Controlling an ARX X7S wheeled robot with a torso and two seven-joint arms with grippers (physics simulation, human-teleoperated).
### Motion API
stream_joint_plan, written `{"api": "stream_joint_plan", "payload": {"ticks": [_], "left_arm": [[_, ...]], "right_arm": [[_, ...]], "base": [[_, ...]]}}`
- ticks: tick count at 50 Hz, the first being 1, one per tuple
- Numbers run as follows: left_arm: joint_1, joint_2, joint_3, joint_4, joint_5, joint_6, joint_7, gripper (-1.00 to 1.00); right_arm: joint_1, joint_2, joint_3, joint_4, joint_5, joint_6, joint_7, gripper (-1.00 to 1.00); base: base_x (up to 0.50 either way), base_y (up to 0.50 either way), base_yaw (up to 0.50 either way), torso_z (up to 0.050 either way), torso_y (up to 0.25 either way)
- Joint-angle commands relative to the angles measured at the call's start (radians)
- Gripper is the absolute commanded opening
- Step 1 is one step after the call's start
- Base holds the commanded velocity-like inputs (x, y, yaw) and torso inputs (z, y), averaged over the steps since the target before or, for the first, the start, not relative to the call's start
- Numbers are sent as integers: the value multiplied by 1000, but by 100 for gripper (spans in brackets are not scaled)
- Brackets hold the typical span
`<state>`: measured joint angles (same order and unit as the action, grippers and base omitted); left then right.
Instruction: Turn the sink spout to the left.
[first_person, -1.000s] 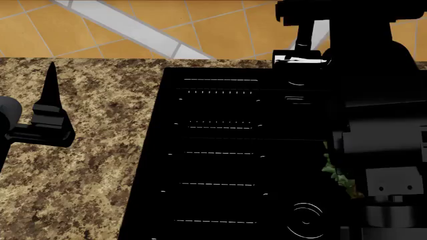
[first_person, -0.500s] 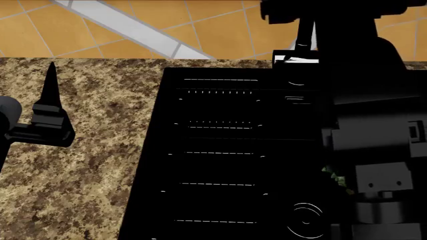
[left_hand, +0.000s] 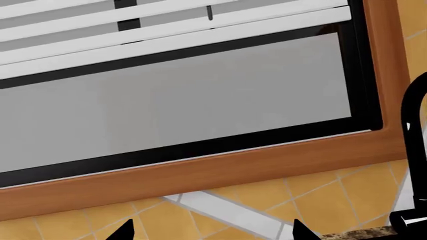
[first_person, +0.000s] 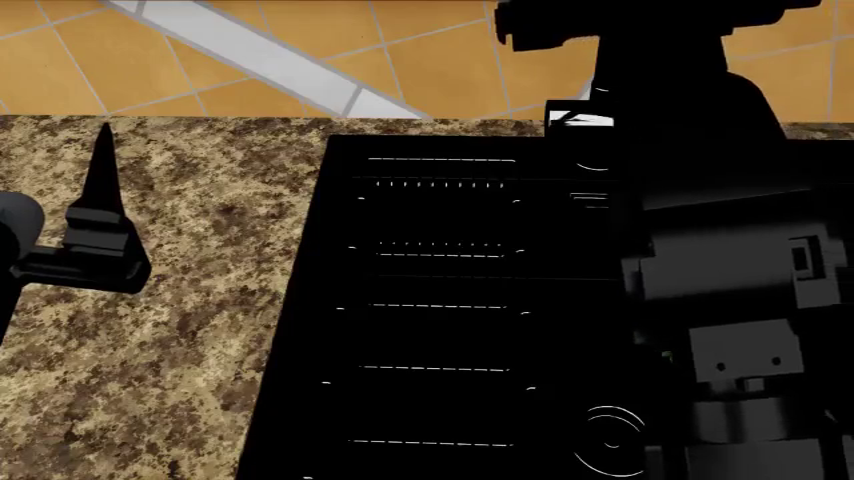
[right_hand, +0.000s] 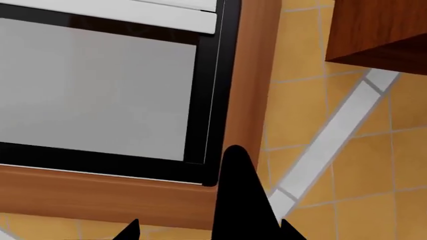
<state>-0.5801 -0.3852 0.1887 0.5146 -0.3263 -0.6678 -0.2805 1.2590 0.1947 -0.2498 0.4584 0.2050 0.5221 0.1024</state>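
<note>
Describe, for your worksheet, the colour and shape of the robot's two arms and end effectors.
Both are glossy black. The left end effector has a slim pointed finger on a blocky mount with a grey rounded joint. The right arm is bulky, with boxy segments, grey panels and a cylindrical joint. No cables or markings show.

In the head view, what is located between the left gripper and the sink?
Only bare speckled granite counter lies between the left gripper and the black sink; nothing stands on that stretch in the head view.

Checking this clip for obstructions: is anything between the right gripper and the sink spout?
Nothing visible. In the right wrist view the sink spout rises as a black shape between the right gripper's fingers, with only wall tiles and window frame behind. The head view hides the contact behind the arm.
</note>
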Motion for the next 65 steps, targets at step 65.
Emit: {"api": "stream_joint_plan", "payload": {"ticks": [65], "left_arm": [[3,-13,12,7,-10,19,-15,100]], "right_arm": [[132,-141,-81,374,45,-244,-77,100]], "base": [[0,0,0,0,0]]}}
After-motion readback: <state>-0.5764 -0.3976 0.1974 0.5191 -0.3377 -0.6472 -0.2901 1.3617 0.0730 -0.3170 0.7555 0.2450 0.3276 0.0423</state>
